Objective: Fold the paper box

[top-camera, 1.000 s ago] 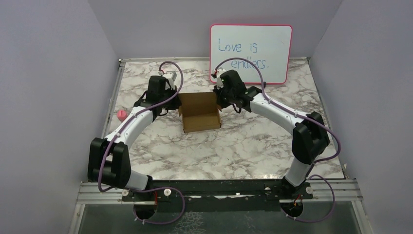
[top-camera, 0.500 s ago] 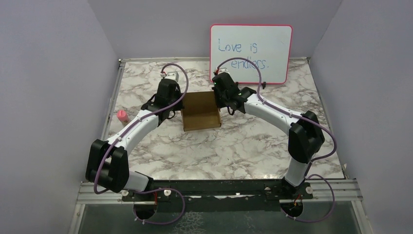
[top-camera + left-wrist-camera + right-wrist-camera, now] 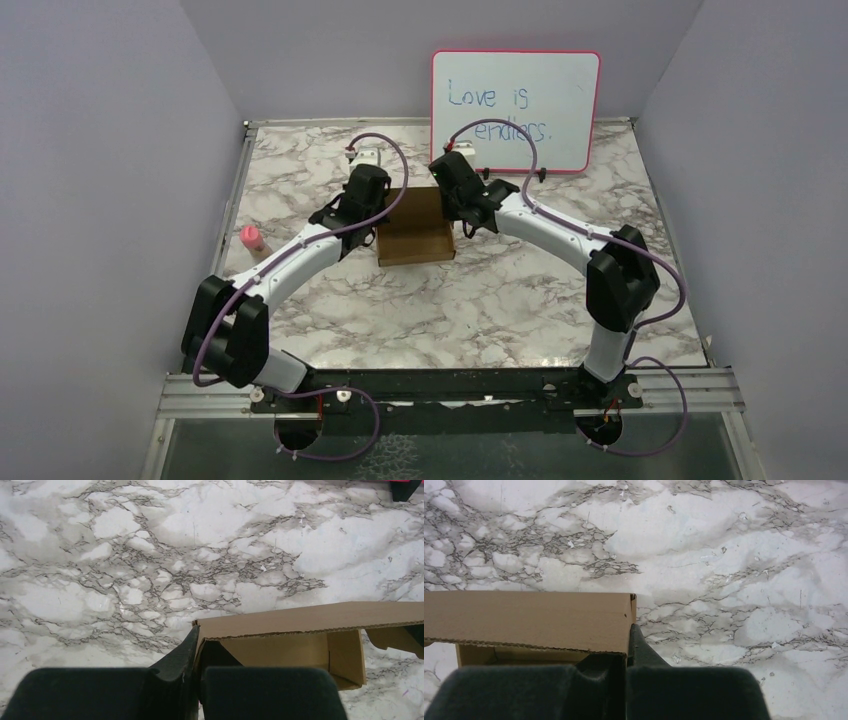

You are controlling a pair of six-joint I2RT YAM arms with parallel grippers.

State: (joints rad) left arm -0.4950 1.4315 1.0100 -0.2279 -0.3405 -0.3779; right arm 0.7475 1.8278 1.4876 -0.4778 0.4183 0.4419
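The brown paper box [image 3: 415, 228] sits at the middle of the marble table, its lid panel tilted over the tray. My left gripper [image 3: 374, 212] is shut on the lid's left side flap; in the left wrist view the fingers [image 3: 186, 650] pinch the cardboard [image 3: 310, 620] at its corner. My right gripper [image 3: 452, 208] is shut on the lid's right side flap; in the right wrist view the fingers [image 3: 636, 647] clamp the cardboard's [image 3: 524, 615] right edge. The tray's inside shows under the lid in both wrist views.
A pink-framed whiteboard [image 3: 515, 97] with writing stands at the back, just behind the right gripper. A small pink object [image 3: 250, 237] lies near the table's left edge. Grey walls close in the left, right and back sides.
Both grippers have stayed nearly in place while holding the lid flaps. The lid is still raised at the back, so the box looks open from above.
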